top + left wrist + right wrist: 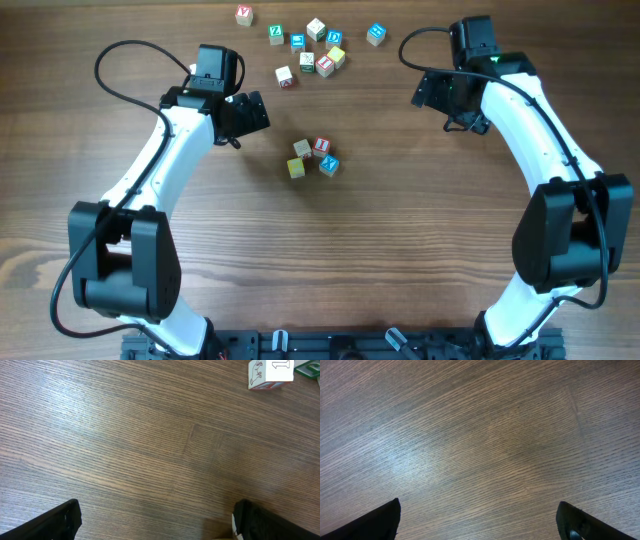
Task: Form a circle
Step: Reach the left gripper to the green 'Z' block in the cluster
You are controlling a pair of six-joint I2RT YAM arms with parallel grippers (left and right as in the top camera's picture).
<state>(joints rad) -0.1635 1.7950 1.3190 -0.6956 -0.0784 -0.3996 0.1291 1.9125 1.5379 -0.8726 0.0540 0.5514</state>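
Wooden table (400,230) overhead shows scattered blocks (321,146); right wrist only woodgrain.

Left arm (160,170) and right arm (530,120), white with black joints, rise from the near edge and bend inward at the elbow, each reaching to the far side, with the left gripper (245,113) and right gripper (436,93) pointing downward, jaws spread wide and empty.
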